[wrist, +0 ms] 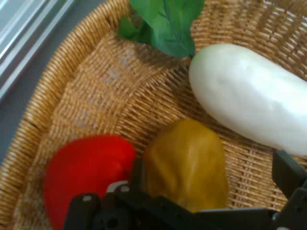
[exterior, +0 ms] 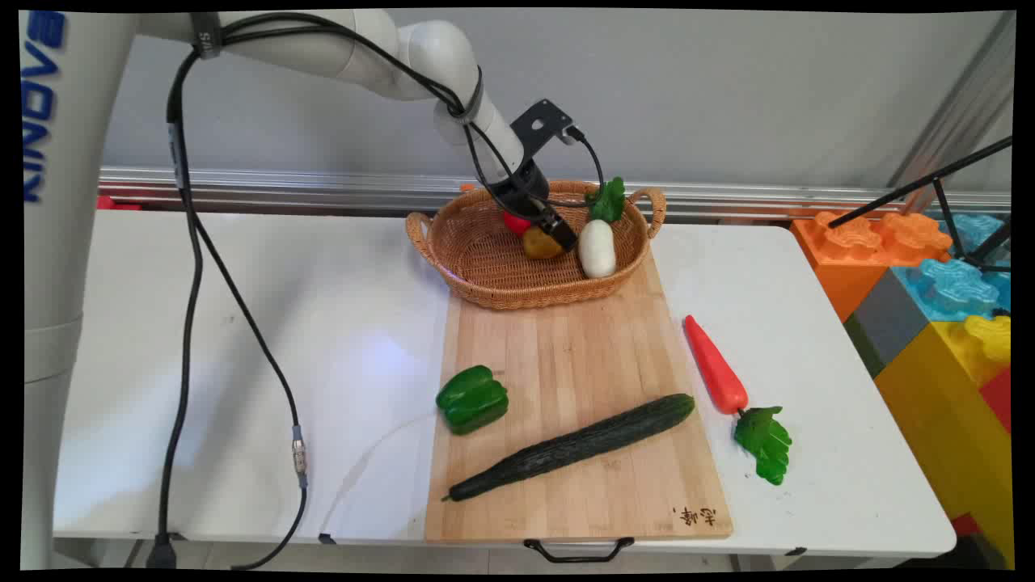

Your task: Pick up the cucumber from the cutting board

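The black two-finger gripper (exterior: 560,234) sits low inside the woven wicker basket (exterior: 477,259) in the upper middle of the main view, its fingers spread apart around a dull yellow, rounded toy vegetable (wrist: 187,163) without visibly pressing on it; the hand view shows one finger at the lower right and the other beside the vegetable's left flank. Touching that yellow piece on the left of the hand view is a red rounded toy vegetable (wrist: 86,172), and just beside it, to the upper right, lies a white elongated radish with green leaves (wrist: 249,96). A clean grip here would probably need the fingers centred on the yellow piece, clear of the red one and the radish. The basket rests on the far end of a light wooden cutting board (exterior: 574,356), which also carries a long dark green cucumber (exterior: 574,444) and, at its left edge, a green bell pepper (exterior: 473,398). An orange carrot with green leaves (exterior: 716,365) lies on the white table (exterior: 242,323) right of the board.
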You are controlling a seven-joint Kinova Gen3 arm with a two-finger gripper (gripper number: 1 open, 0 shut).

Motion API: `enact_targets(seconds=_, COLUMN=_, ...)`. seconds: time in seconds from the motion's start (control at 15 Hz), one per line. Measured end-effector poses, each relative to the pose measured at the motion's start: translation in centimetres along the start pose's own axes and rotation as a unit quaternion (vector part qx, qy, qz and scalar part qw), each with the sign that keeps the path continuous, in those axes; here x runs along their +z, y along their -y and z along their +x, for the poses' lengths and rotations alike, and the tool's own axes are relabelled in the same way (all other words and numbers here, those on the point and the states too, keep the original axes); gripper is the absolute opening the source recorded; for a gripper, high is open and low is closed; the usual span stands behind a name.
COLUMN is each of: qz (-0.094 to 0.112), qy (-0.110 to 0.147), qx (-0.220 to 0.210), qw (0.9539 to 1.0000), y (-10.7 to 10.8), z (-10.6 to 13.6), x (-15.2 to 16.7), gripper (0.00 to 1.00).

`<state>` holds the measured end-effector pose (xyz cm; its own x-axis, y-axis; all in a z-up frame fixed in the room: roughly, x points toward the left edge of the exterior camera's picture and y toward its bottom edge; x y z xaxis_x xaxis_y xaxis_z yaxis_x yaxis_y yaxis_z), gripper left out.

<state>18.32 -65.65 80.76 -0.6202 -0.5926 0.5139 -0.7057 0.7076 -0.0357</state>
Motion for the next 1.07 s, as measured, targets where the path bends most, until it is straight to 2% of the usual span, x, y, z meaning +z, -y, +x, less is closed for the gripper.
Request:
enact_targets(seconds=0.27, qz=0.007, qy=-0.008, qx=0.009, qw=0.9999, y=0.3, z=0.9, x=-2.2, gripper=1.00)
enact_targets(seconds=0.67, qz=0.001, qy=-0.008, qx=0.022, qw=0.9997, y=-1.5, z=0.8, x=-9.2, gripper=1.00)
enact_targets(seconds=0.87, qz=-0.018, qy=0.006, qx=0.028, qw=0.9994, y=-3.9, z=-1.0, x=-13.8, gripper=1.00)
enact_targets(seconds=1.07, qz=-0.042, qy=0.026, qx=0.033, qw=0.9982, y=-6.3, z=-3.5, x=-16.1, gripper=1.00)
